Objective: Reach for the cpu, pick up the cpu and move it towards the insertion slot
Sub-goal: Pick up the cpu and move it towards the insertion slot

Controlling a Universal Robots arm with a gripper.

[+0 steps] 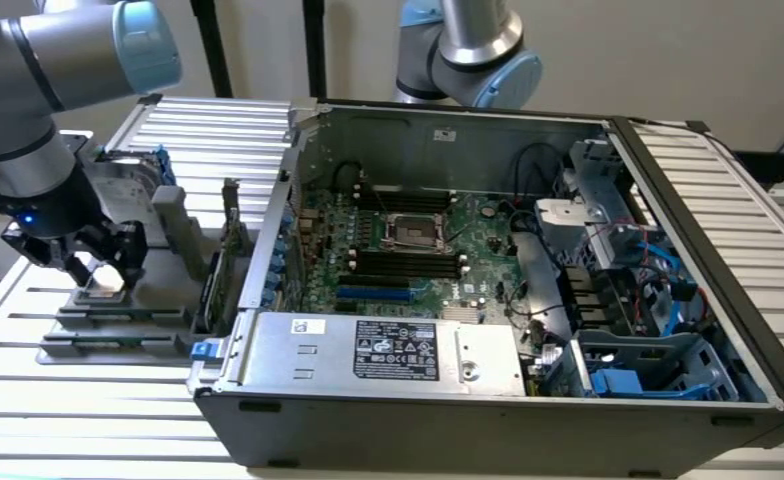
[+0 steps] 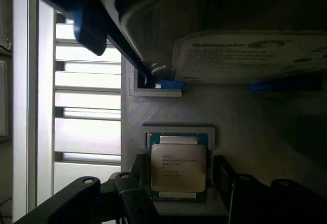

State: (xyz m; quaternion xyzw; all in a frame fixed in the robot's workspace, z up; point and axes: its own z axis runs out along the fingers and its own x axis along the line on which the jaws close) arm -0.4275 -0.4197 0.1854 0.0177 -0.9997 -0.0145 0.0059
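cpu [image 2: 179, 166] lies flat, silver top up, in a recess of a grey holder [image 2: 245, 127]. the fingers [image 2: 134, 196] stand apart, one on each flank of the chip, not clamped on it. a hard drive [image 2: 245, 55] with blue rails stands near on the same holder. in the exterior view the holder sits at eight o'clock on the worktop [image 1: 99, 440]; the insertion slot [image 1: 410, 229], inside the open computer case [image 1: 365, 400], is well apart, about three o'clock from the fingers.

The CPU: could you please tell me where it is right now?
The small square silver-topped cpu lies in a grey holder at the exterior view's left, outside the grey computer case, under the black end effector.
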